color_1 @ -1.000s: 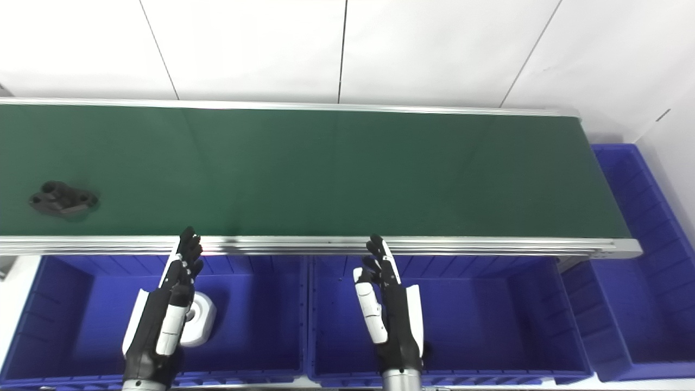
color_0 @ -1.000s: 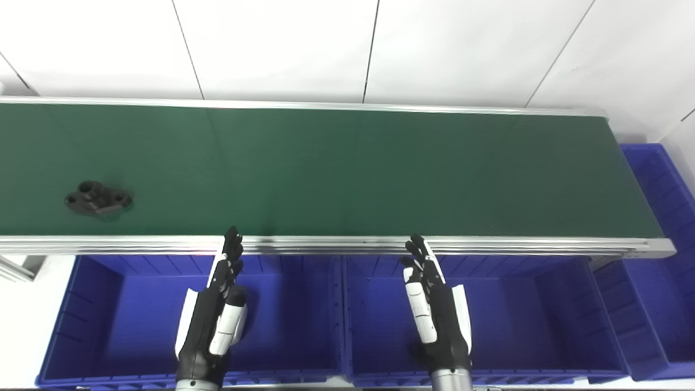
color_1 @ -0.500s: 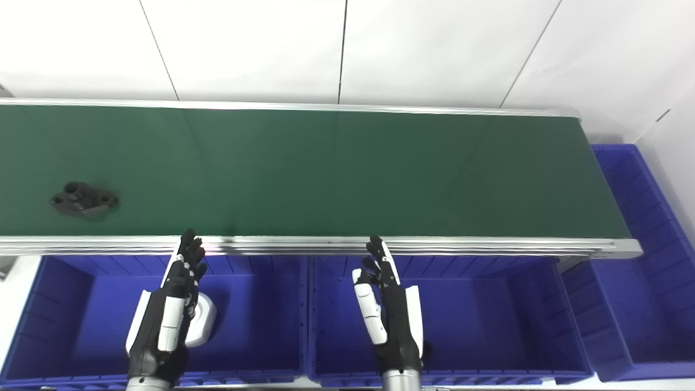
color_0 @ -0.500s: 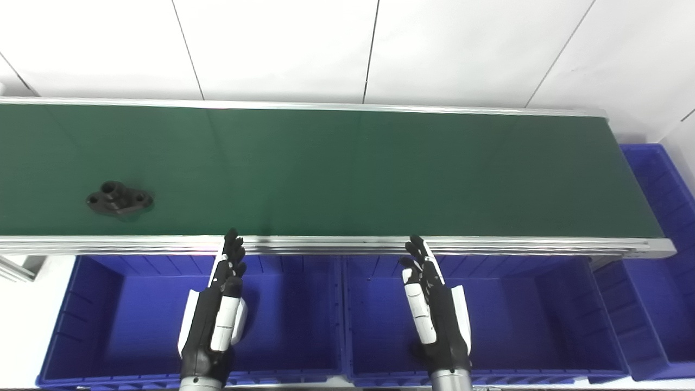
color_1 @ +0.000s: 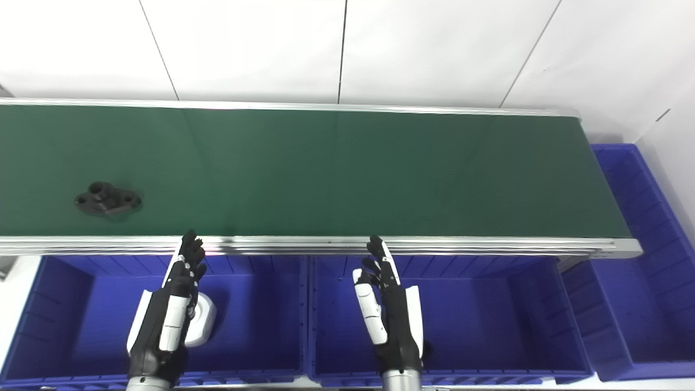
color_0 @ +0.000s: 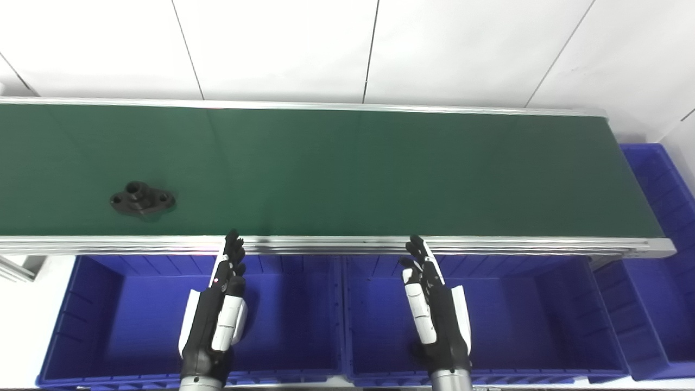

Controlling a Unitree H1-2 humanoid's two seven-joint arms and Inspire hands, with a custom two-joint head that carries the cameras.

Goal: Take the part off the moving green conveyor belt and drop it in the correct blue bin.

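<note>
Rightward along the green conveyor belt (color_0: 380, 168) since the earlier frame, the black part (color_0: 142, 199) now lies near its front edge. Left hand (color_0: 214, 323) and right hand (color_0: 434, 315) hover over blue bins (color_0: 108, 326), fingers extended, empty. No legible writing.

My left hand (color_0: 214, 320) and right hand (color_0: 434, 315) both reach up from below, palms edge-on, fingers straight and slightly apart, pointing forward. Both empty, level with each other, well apart.
</note>
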